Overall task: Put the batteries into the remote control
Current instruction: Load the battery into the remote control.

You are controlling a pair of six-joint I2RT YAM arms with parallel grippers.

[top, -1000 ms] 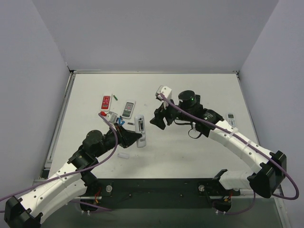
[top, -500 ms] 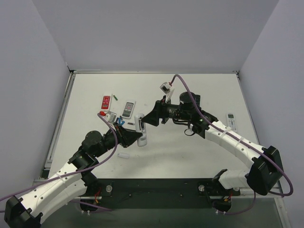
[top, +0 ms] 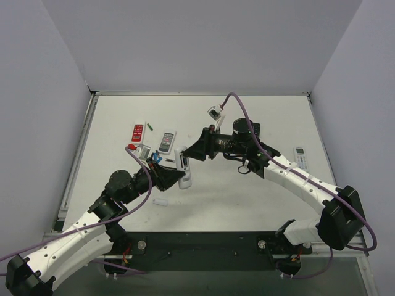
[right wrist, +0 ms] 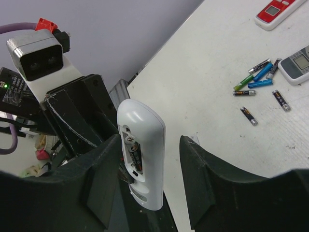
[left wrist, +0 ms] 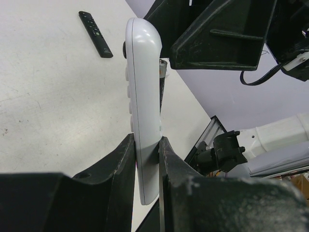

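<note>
The remote control is pinched near one end between the fingers of the left hand. The right hand is spread, with one finger to each side of the remote control, whose open recess is turned toward it. Whether either finger touches cannot be told. A dark battery is seen in that recess. Loose batteries are scattered on the tabletop well beyond the remote control, with a red remote farther still.
</note>
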